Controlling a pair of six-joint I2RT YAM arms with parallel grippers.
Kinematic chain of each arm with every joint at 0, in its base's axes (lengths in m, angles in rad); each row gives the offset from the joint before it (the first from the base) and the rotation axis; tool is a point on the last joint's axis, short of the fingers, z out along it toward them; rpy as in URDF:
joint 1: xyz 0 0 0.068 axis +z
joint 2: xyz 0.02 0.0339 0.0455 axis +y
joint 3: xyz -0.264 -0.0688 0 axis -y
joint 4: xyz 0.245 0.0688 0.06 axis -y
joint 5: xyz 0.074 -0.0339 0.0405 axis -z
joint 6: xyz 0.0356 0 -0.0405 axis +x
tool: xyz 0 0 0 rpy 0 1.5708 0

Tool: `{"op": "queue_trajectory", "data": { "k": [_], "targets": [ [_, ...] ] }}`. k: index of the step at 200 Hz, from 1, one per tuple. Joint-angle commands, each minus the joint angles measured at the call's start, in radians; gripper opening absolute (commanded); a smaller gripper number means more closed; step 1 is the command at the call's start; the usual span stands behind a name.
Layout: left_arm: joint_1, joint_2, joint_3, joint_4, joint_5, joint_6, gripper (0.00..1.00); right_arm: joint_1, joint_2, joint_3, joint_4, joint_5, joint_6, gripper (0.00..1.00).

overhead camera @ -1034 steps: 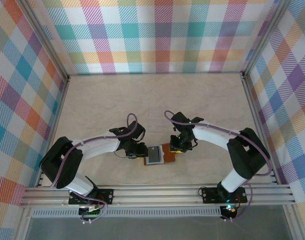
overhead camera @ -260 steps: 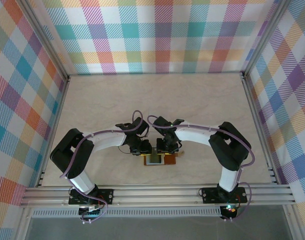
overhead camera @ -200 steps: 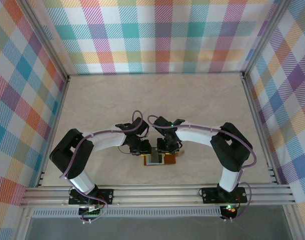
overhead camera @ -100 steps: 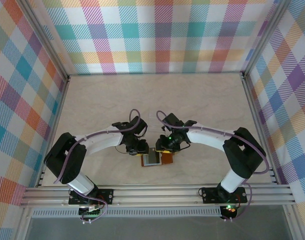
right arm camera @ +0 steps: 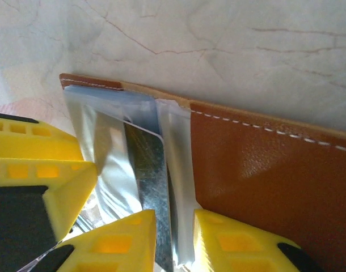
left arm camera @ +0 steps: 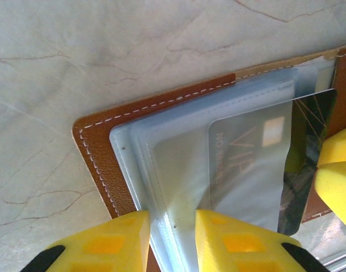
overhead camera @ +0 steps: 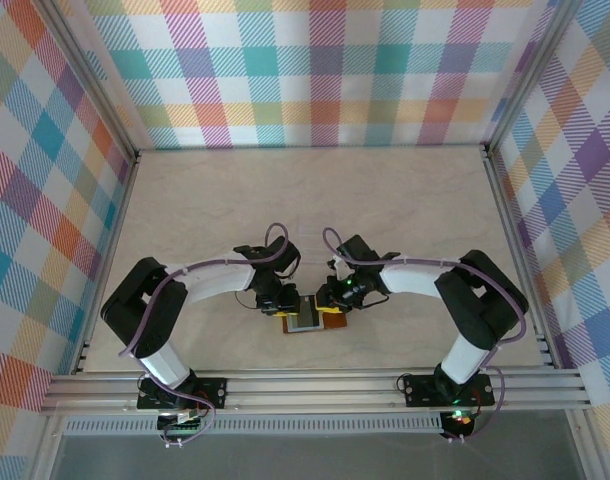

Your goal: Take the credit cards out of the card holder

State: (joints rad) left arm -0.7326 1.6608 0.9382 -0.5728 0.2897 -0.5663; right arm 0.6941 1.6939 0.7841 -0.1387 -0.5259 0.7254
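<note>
Where the overhead view blurs, wrist views show left fingers [left arm camera: 110, 241] open astride the card holder's pocket edge, right fingers [right arm camera: 235, 238] astride a credit card's edge.

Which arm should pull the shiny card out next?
Right. The right gripper straddles the edge of the silver card; the left gripper sits at the far end of the brown leather card holder, likely steadying it.

The card holder [left arm camera: 99, 147] is brown leather with white stitching, its pockets cloudy grey. The credit card [left arm camera: 247, 164] is silver-grey. The left hand [left arm camera: 172, 221] has yellow fingers [left arm camera: 113, 241]; the desk [left arm camera: 105, 51] is cream, veined brown.
</note>
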Motion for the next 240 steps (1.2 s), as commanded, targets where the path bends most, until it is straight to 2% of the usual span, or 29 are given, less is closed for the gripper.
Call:
{"op": "queue_trajectory", "data": {
  "k": [1,70,132,165,240],
  "targets": [
    [-0.009,0.049,0.001,-0.051,-0.043,0.028,0.27,-0.006,0.033,-0.037,0.103,-0.068,0.01,0.23],
    [-0.028,0.087,0.003,-0.068,-0.057,0.024,0.24,-0.019,0.042,-0.143,0.384,-0.187,0.126,0.2],
    [-0.037,0.092,0.001,-0.068,-0.063,0.015,0.23,-0.024,0.066,-0.152,0.423,-0.216,0.137,0.15],
    [-0.039,0.091,0.002,-0.083,-0.077,0.016,0.23,-0.032,0.033,-0.166,0.361,-0.161,0.118,0.08],
    [-0.039,0.056,0.018,-0.098,-0.106,0.022,0.23,-0.071,-0.142,-0.113,-0.07,0.049,-0.065,0.07]
  ]
}}
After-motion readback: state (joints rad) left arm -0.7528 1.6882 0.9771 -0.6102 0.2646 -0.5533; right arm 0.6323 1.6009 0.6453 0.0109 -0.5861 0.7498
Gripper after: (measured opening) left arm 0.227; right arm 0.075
